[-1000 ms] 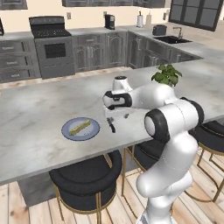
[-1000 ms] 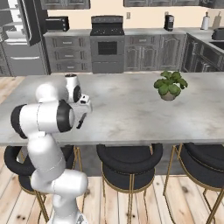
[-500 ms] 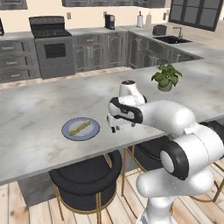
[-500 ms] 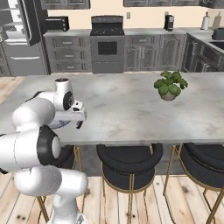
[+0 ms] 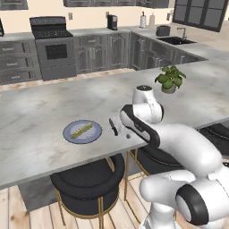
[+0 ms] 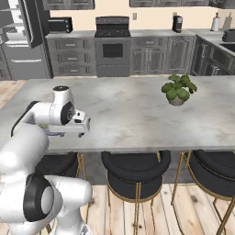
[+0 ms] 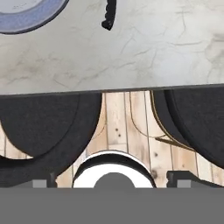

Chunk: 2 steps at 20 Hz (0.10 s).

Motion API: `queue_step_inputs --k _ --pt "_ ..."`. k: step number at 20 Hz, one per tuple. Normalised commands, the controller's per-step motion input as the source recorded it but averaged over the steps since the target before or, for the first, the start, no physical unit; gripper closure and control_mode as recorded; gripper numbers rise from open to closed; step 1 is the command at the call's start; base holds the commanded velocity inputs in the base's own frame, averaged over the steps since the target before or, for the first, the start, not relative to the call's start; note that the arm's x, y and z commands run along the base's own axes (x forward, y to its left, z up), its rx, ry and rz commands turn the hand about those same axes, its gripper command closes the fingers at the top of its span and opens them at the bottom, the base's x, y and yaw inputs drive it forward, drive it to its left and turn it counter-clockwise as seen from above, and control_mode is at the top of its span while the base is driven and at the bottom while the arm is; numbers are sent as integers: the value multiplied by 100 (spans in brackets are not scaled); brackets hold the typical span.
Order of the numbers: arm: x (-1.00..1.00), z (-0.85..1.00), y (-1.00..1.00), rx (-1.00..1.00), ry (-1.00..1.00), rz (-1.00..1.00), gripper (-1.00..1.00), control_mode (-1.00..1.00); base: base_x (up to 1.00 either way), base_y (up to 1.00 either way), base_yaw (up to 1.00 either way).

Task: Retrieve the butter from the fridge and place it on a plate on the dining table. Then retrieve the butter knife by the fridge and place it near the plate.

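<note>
1. Now the butter is lying on the plate, near the counter edge.
2. Knife is resting just beside it.
3. Gripper is hovering with jaws apart over that edge, holding nothing.

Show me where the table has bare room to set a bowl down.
The table is bare along its whole far side, and between the knife and the plant. It is crowded only at the near edge: the plate with the butter, the knife beside it, the arm above.
</note>
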Motion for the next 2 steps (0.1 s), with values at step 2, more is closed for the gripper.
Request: queue_step_inputs --k 2 --pt "-5 0 -10 0 0 0 -100 -100 0 0 0"
